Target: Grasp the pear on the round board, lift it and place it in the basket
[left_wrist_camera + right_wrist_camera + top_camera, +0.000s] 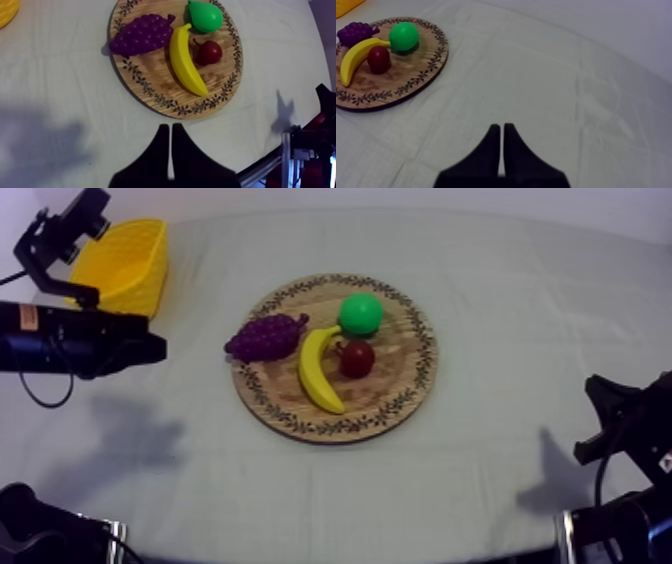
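Observation:
The green pear (360,315) lies at the far side of the round wooden board (402,380), next to a banana (320,370), a bunch of grapes (265,336) and a small red fruit (357,358). The yellow basket (125,263) stands at the far left. My left gripper (152,348) hangs shut and empty between basket and board, well left of the pear. From its wrist, the shut left gripper (170,131) is short of the board (150,75) and the pear (205,16). My right gripper (502,130) is shut, far from the pear (403,36).
The right arm (630,428) rests low at the table's right side. Open cloth lies between it and the board. The left arm's shadow falls on the cloth in front of the basket. The table's right edge shows past the board in the left wrist view.

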